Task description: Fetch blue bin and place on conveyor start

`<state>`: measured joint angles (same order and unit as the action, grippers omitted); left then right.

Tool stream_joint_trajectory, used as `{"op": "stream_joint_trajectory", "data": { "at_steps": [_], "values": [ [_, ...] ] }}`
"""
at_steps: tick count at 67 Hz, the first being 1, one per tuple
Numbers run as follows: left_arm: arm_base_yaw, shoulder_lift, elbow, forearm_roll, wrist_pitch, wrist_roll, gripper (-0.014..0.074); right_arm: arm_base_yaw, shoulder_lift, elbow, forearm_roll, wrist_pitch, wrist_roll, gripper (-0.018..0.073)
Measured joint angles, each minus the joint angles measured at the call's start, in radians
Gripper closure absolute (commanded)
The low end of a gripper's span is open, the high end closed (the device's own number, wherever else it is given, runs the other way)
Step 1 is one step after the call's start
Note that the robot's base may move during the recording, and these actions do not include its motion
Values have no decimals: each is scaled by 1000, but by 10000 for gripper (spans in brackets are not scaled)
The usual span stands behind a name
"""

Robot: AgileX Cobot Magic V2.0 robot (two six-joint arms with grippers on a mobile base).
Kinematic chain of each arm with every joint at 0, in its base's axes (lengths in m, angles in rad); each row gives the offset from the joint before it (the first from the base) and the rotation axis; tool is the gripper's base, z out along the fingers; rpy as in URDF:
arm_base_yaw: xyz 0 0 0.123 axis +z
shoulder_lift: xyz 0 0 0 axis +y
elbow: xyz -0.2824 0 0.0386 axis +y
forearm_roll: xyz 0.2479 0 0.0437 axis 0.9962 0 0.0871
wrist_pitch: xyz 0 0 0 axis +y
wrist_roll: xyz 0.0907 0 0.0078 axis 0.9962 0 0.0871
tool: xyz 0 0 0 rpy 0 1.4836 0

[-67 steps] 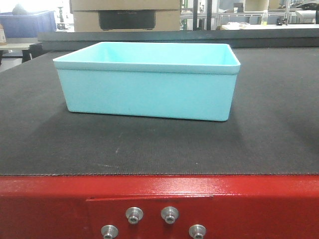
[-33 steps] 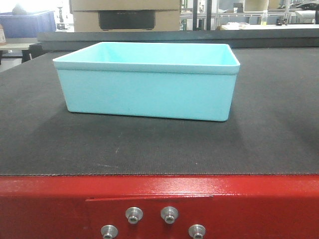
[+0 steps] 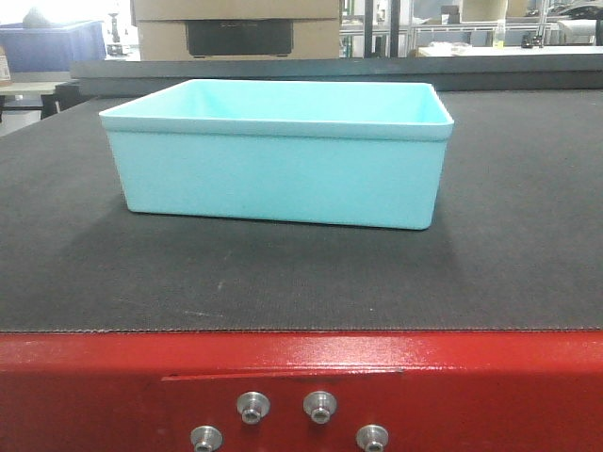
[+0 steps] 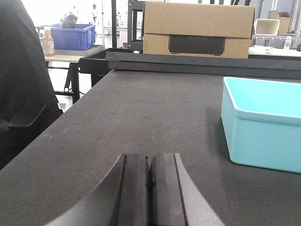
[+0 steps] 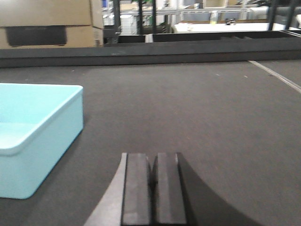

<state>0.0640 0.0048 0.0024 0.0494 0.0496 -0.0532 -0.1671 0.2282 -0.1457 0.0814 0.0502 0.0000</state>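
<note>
The blue bin point(image 3: 278, 155) is a pale cyan tub. It stands empty and upright on the black belt of the conveyor start point(image 3: 301, 282), just behind the red metal frame point(image 3: 301, 386) with silver bolts. My left gripper point(image 4: 149, 160) is shut and empty, low over the belt to the left of the bin point(image 4: 263, 122). My right gripper point(image 5: 153, 160) is shut and empty, low over the belt to the right of the bin point(image 5: 37, 136). Neither gripper touches the bin. Neither shows in the front view.
A cardboard box point(image 4: 197, 28) sits behind the belt's far edge rail point(image 3: 330, 71). A dark royal-blue bin point(image 4: 70, 36) with a bottle beside it stands on a table at the far left. A black chair point(image 4: 23, 94) is by the belt's left edge. Shelving stands at the back right.
</note>
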Motion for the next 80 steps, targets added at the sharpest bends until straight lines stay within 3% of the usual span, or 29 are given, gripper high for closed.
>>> {"op": "stream_joint_trajectory", "data": {
  "at_steps": [14,80],
  "values": [
    [0,0,0,0,-2,0,707,-25,-216,143,18,34,0,721],
    [0,0,0,0,-2,0,707,-22,-224,146,7,45,-5,721]
  ]
}}
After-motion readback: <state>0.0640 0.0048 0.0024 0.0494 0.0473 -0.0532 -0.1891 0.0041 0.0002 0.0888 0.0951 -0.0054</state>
